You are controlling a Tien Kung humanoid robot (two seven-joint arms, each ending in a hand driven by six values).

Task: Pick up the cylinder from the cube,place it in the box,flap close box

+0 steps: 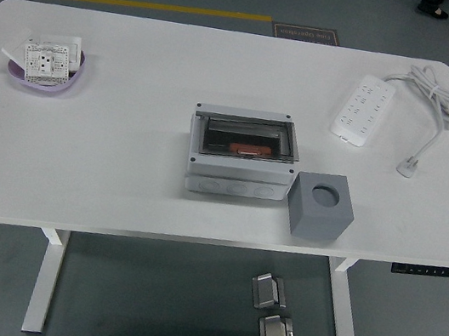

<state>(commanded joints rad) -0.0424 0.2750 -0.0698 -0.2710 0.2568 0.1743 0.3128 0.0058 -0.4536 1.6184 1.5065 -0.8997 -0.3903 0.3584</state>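
Note:
A grey cube (320, 206) stands near the table's front edge, right of centre, with a round hole in its top face; the hole looks dark and no cylinder shows above it. Just left of it sits a light grey box (241, 154) with a tinted transparent flap lying shut over its top. An orange-red object (247, 149) shows through the flap inside the box. Neither of my hands nor arms is in view.
A purple bowl (69, 81) with white socket plates in it sits at the far left. A white power strip (361, 110) with its coiled cable (431, 91) and plug (406, 167) lies at the far right. The white table (121, 168) carries all of these.

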